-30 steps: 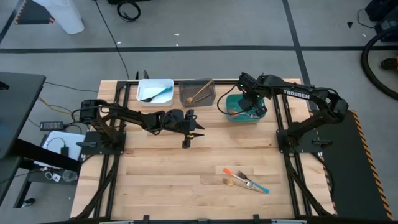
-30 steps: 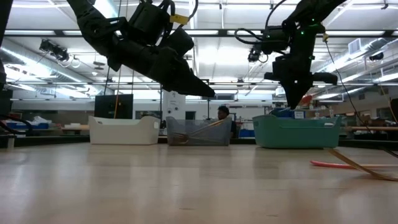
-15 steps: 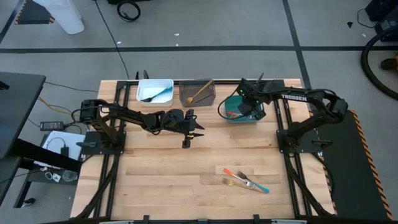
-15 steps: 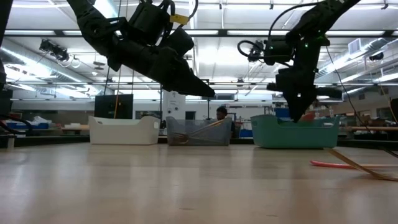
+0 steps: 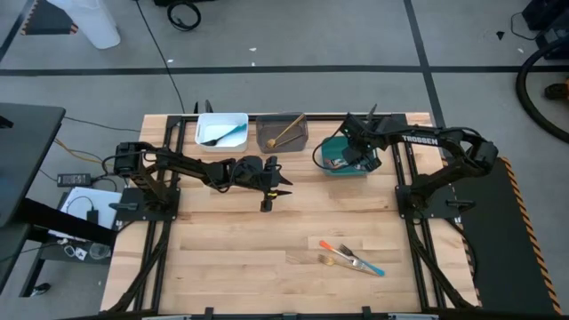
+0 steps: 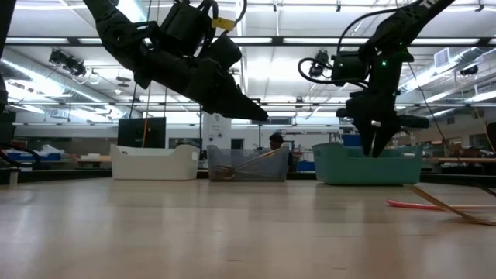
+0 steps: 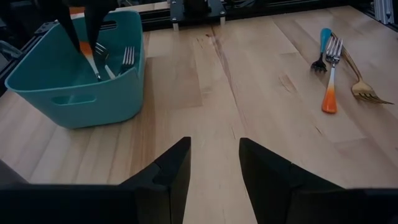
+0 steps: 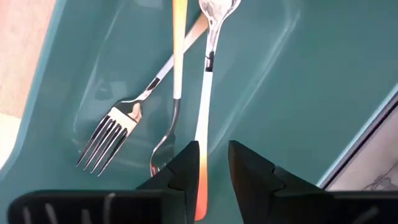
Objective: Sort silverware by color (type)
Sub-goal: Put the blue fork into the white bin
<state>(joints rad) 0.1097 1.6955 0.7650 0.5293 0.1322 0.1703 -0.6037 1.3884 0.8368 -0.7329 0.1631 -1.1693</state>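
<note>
Hovering over the teal bin [image 5: 348, 160] at the back of the table [image 5: 267, 258], the right gripper [image 5: 354, 153] points down into it in the high view, while the left gripper [image 5: 271, 191] waits near the table's middle, below the white bin [image 5: 222, 130] and the grey bin [image 5: 282, 131]. Three forks [image 5: 351, 258] lie together near the table's front: one orange-handled, one blue-handled, one golden.

From table height, the right gripper [image 6: 377, 147] hangs with its tips at the teal bin's [image 6: 370, 167] rim, and the left gripper [image 6: 240, 105] is held high. An orange handle [image 6: 415, 205] lies on the table at right.

The left wrist view shows that arm's fingers [image 7: 171, 174] spread apart and grasping nothing; beyond them sit the teal bin [image 7: 81, 93], with forks inside, and the three loose forks [image 7: 333, 68].

The right wrist view looks into the teal bin [image 8: 261, 81], where an orange-handled fork [image 8: 204, 124] stands between the parted fingers [image 8: 249, 165]; whether they touch it cannot be told. Two more forks [image 8: 149, 118] rest on the bin's floor.
</note>
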